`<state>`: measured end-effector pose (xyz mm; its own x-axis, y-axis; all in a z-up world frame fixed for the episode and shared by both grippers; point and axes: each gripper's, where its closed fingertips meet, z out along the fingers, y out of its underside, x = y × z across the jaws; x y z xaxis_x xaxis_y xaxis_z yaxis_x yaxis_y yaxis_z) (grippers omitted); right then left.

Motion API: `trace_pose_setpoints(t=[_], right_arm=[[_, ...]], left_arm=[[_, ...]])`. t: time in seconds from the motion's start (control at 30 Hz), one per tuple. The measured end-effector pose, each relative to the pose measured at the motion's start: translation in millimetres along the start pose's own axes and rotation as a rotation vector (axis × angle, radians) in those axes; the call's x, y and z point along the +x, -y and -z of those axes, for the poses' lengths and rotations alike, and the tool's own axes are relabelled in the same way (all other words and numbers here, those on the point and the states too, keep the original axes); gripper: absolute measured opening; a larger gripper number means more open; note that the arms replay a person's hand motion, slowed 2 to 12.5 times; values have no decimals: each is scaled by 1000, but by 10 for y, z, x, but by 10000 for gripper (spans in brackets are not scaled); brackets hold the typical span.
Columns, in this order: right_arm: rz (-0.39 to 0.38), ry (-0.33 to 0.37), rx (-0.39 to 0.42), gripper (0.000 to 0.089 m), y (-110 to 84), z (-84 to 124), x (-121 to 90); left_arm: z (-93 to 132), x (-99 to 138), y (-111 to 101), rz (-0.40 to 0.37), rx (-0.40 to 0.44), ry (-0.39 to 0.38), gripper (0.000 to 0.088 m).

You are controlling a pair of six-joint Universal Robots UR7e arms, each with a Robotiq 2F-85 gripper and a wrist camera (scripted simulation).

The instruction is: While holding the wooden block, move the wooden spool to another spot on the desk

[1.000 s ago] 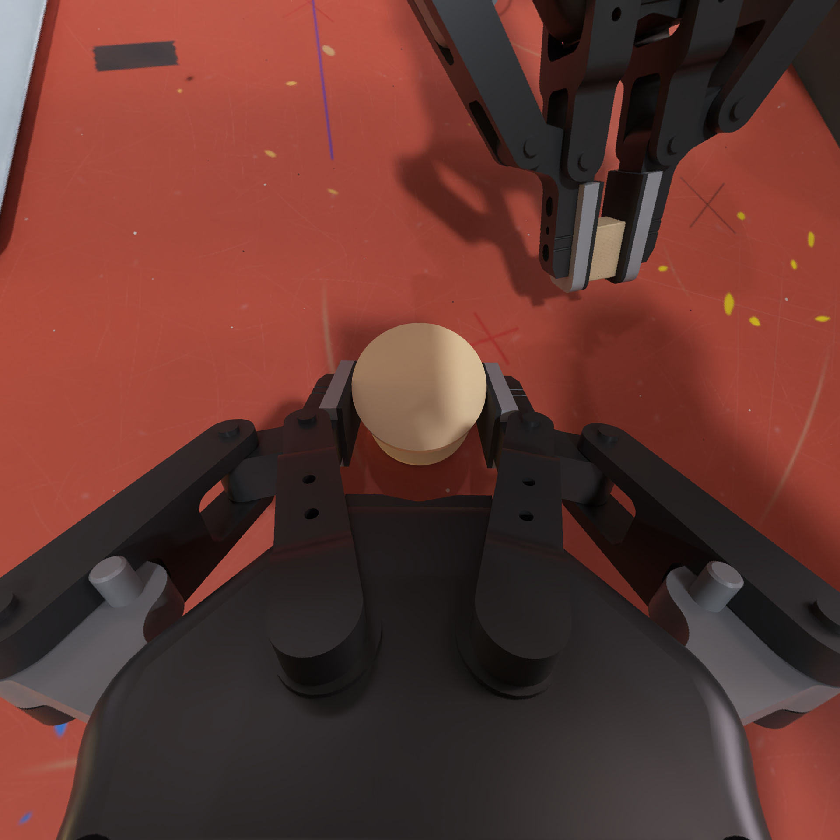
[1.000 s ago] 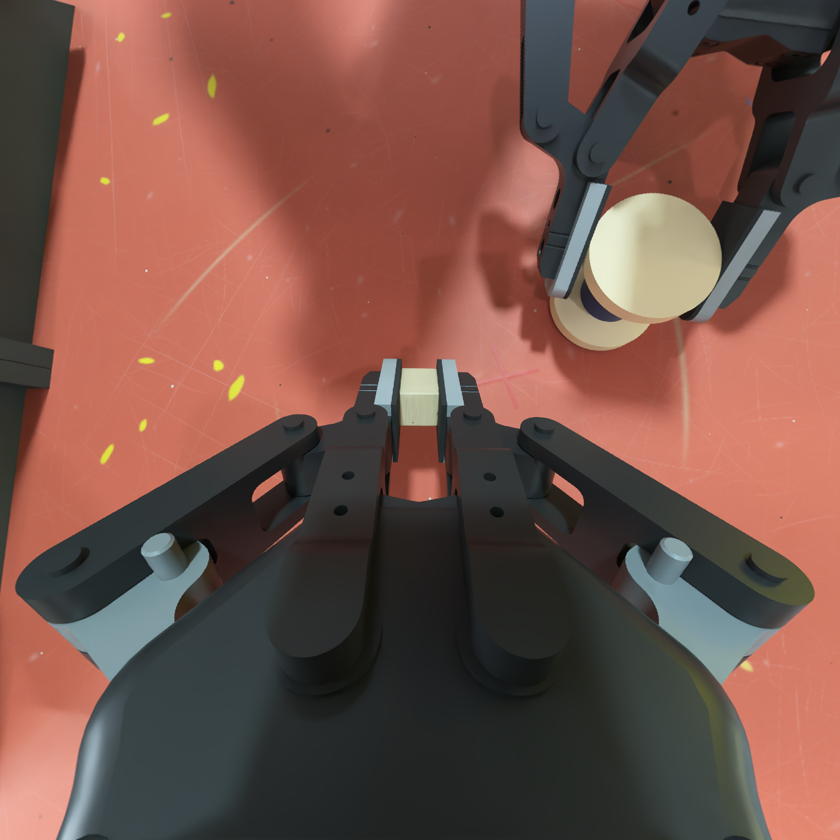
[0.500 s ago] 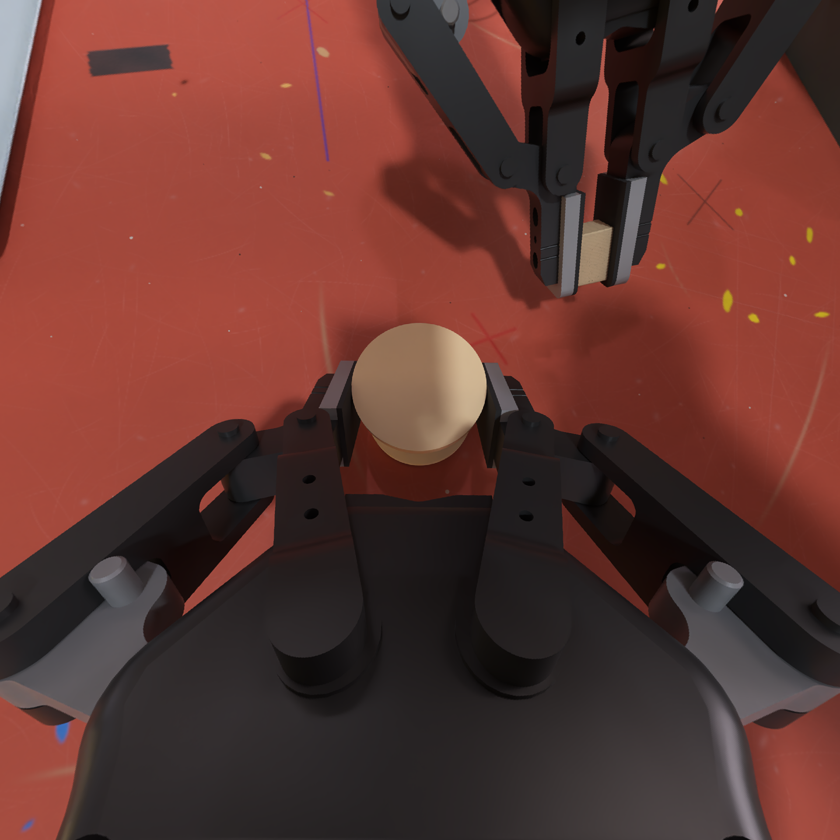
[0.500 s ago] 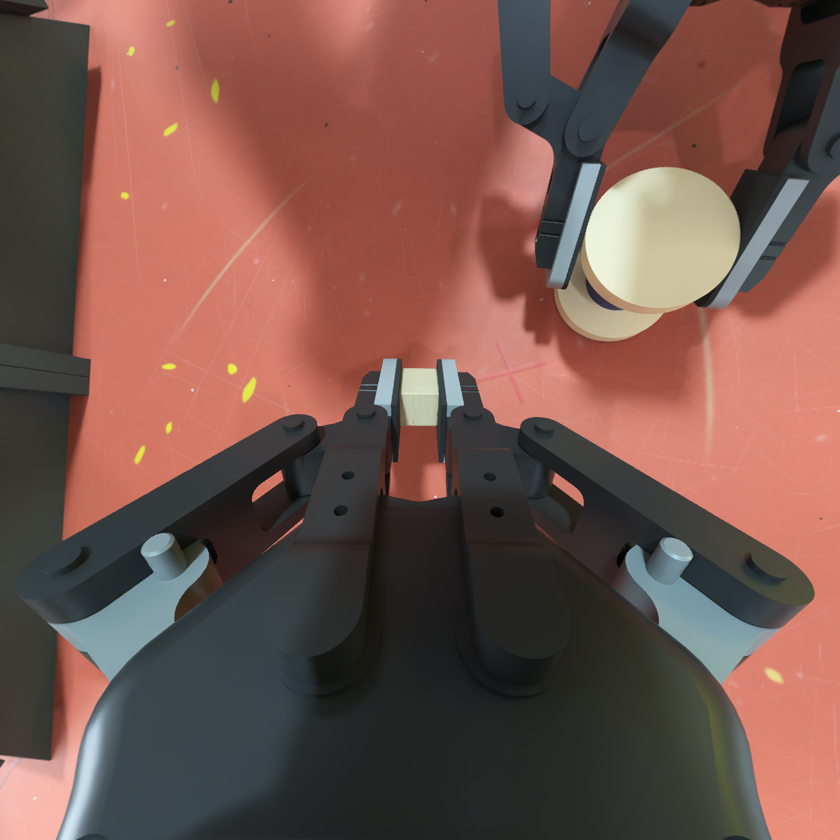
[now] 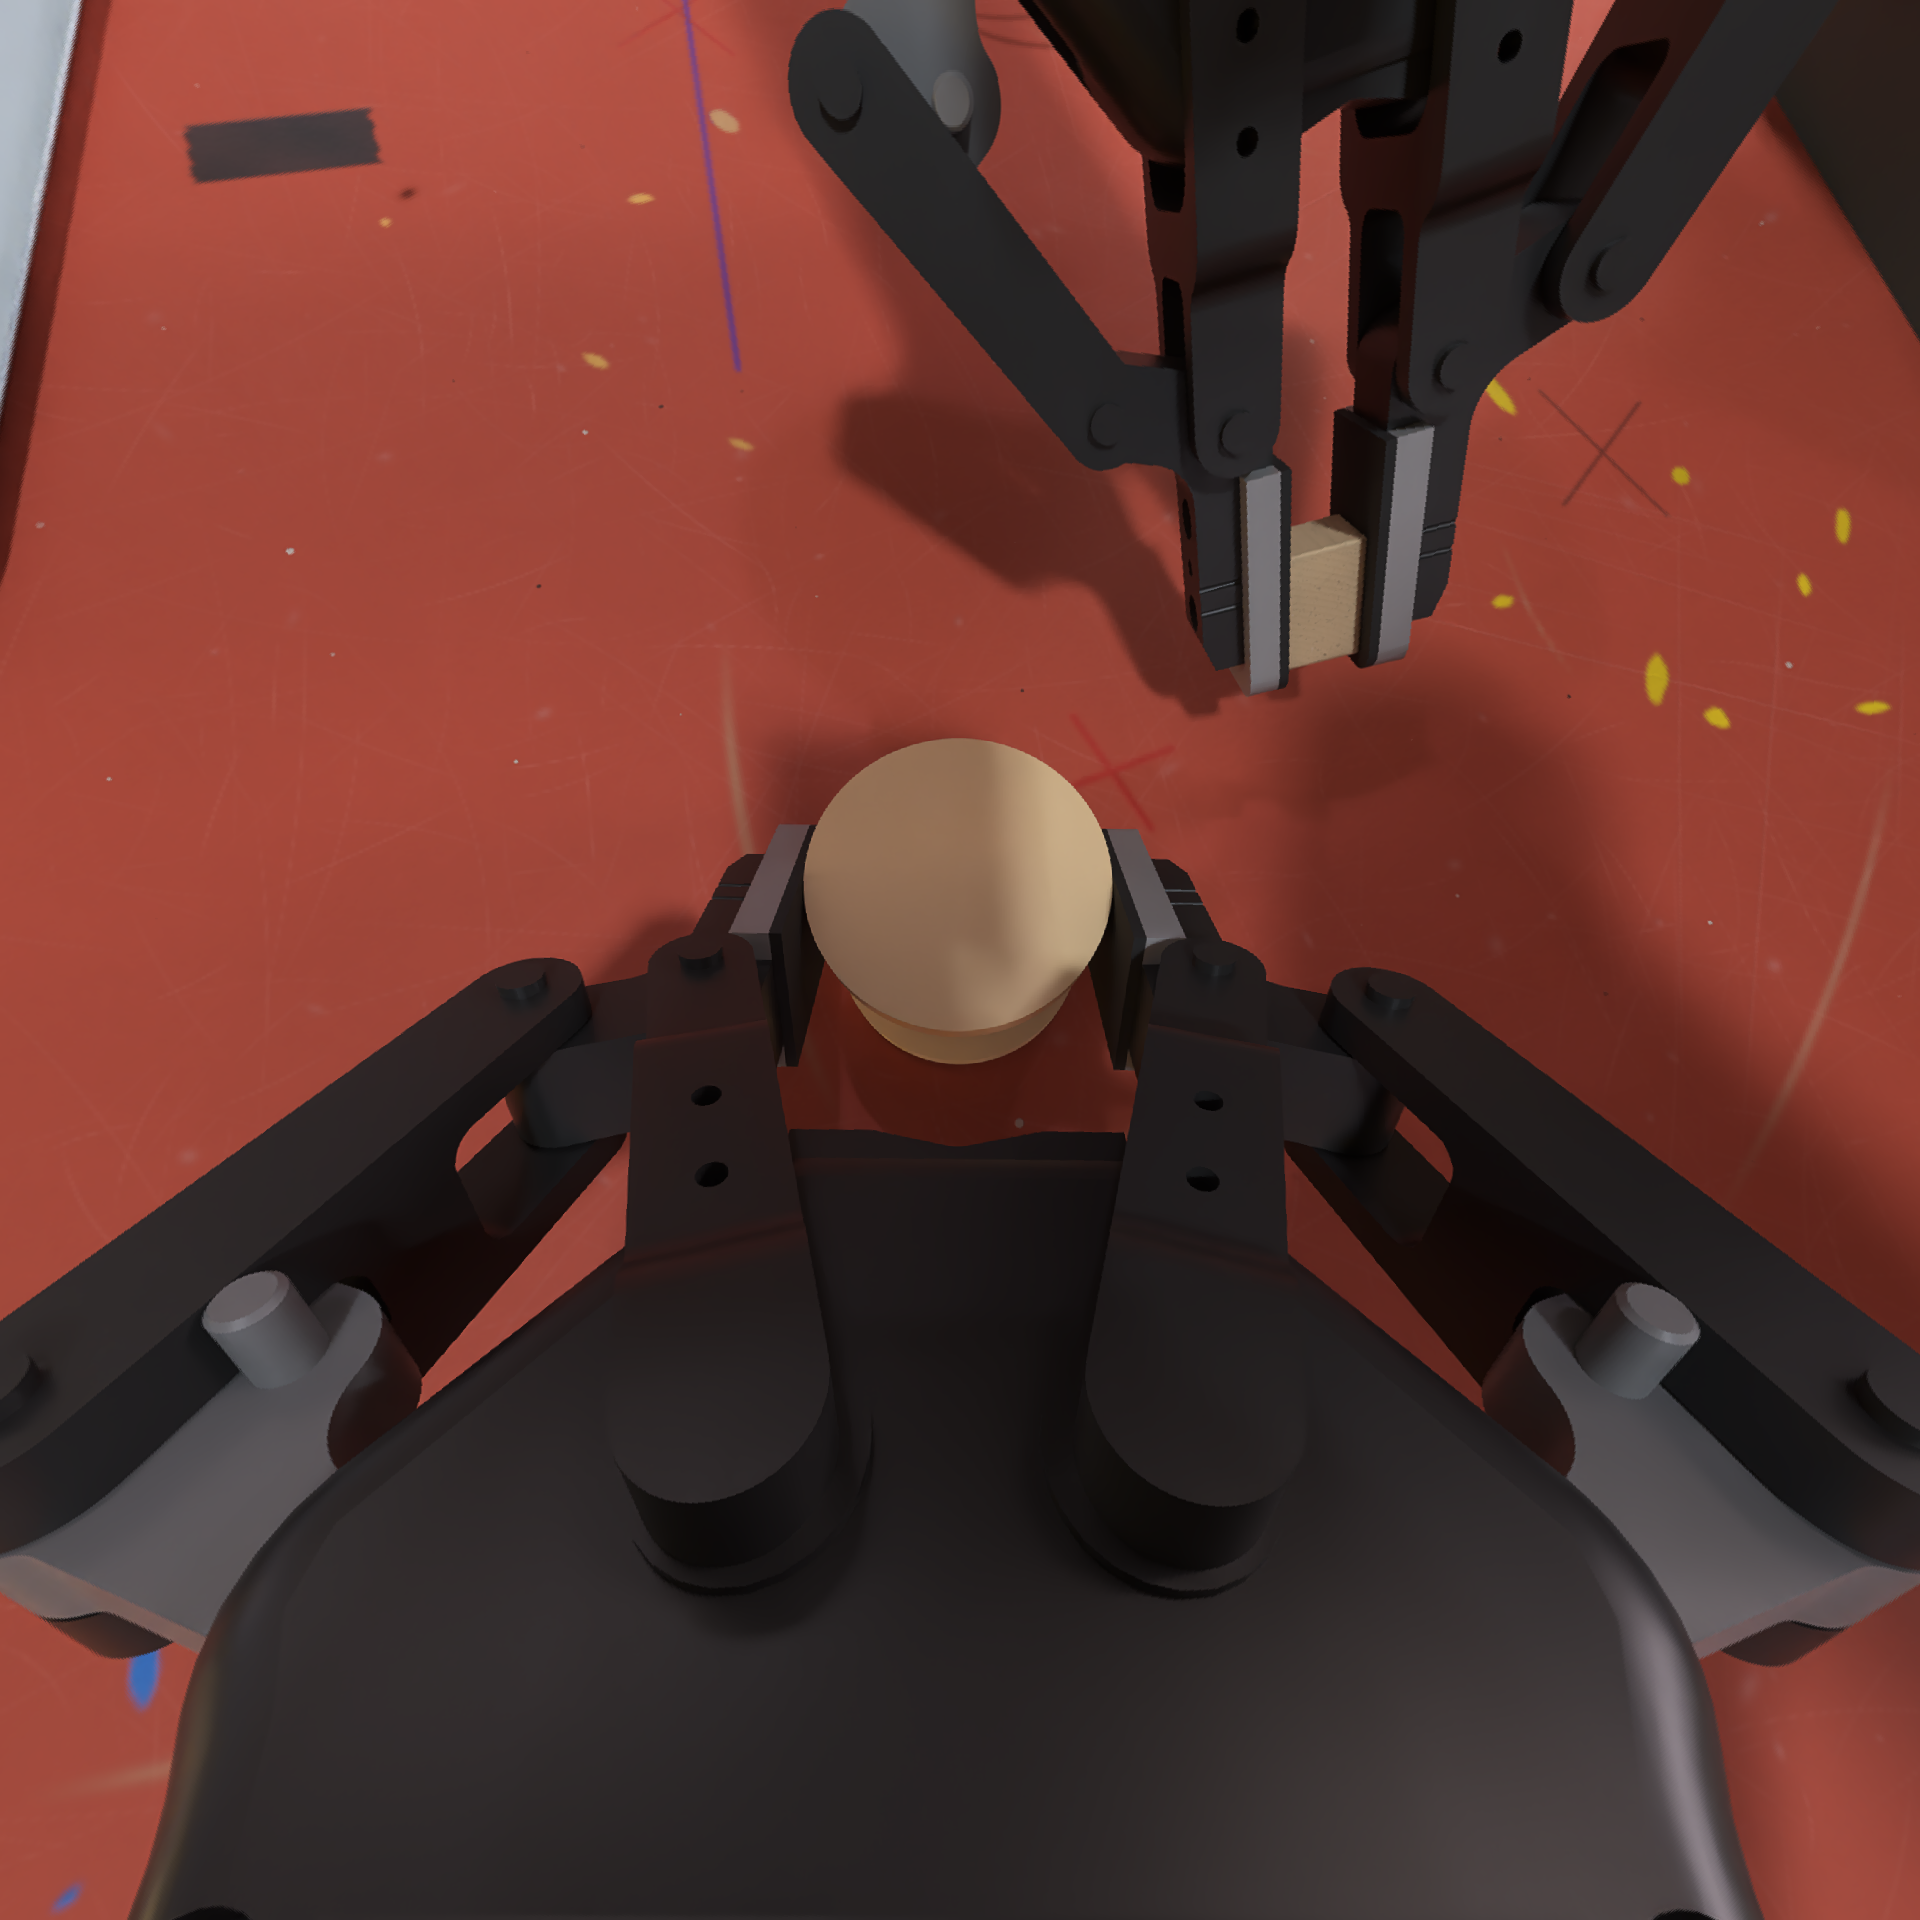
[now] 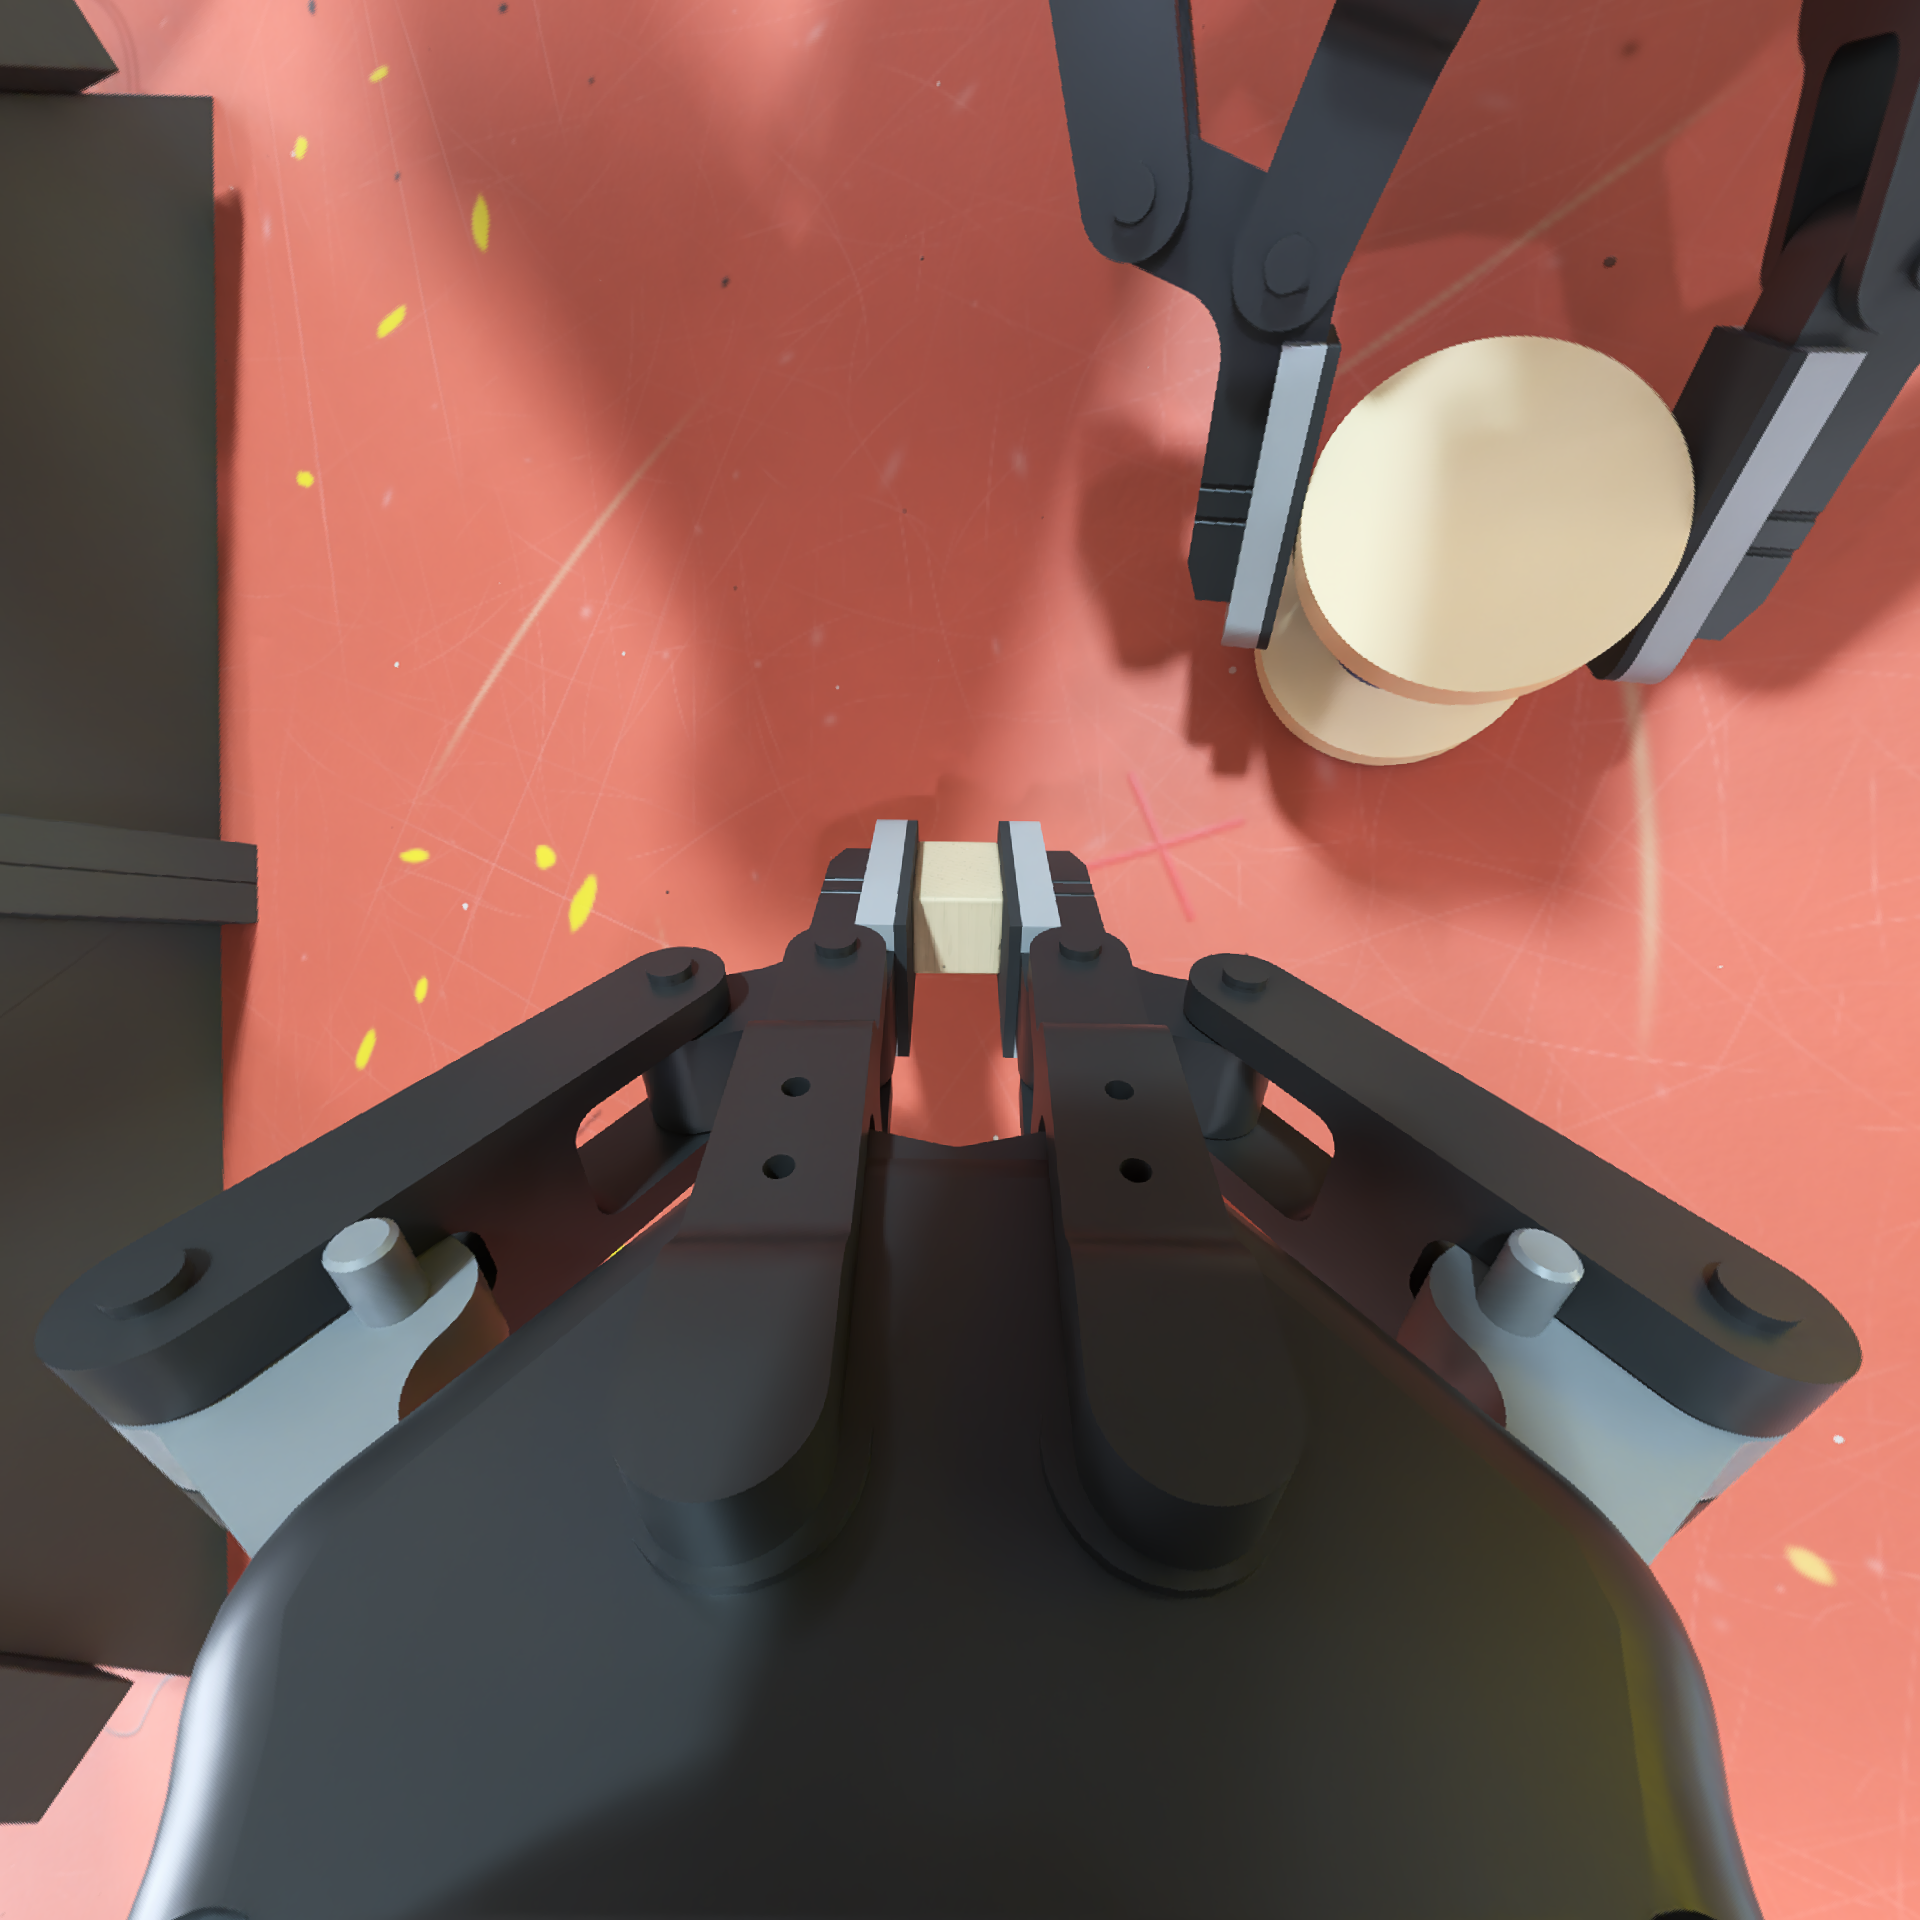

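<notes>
My left gripper (image 5: pixel 956 883) is shut on the top flange of the round wooden spool (image 5: pixel 956 894), which stands upright over the red desk (image 5: pixel 416 623); its lower flange shows just below. Whether it touches the desk I cannot tell. My right gripper (image 6: pixel 958 862) is shut on the small wooden block (image 6: pixel 958 914) and holds it above the desk. In the left wrist view the right gripper (image 5: pixel 1325 649) with the block (image 5: pixel 1325 608) hangs beyond the spool to the right. In the right wrist view the left gripper (image 6: pixel 1475 592) and spool (image 6: pixel 1496 509) are at the upper right.
A dark flat slab (image 6: pixel 104 623) runs along the left edge of the right wrist view. A pale strip (image 5: pixel 21 208) borders the desk at far left, with a black tape patch (image 5: pixel 281 145) near it. A faint red cross (image 5: pixel 1117 774) is marked between spool and block.
The right gripper has shifted sideways with the block; the dark slab fills more of its view. The desk marks have slid slightly left under the spool held by the left gripper.
</notes>
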<state>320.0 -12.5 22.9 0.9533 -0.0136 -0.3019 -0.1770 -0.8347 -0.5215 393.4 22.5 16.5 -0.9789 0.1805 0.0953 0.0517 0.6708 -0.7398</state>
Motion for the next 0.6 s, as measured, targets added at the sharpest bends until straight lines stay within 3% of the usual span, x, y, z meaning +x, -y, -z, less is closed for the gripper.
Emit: trace_pose_setpoints(t=[0.23, 0.3, 0.4, 0.6], right_arm=[[17, -60, -11, 134, 7, -6, 22], [23, -77, -17, 134, 3, -4, 26], [19, -84, -19, 134, -4, -6, 22], [8, -75, -8, 134, -7, -6, 22]], left_arm=[[8, 7, 0, 1, 4, -12, 446], [10, 22, 2, 0, 7, -23, 587], [12, 45, 2, -3, 9, -39, 725], [11, 48, 0, 7, 8, -42, 748]])
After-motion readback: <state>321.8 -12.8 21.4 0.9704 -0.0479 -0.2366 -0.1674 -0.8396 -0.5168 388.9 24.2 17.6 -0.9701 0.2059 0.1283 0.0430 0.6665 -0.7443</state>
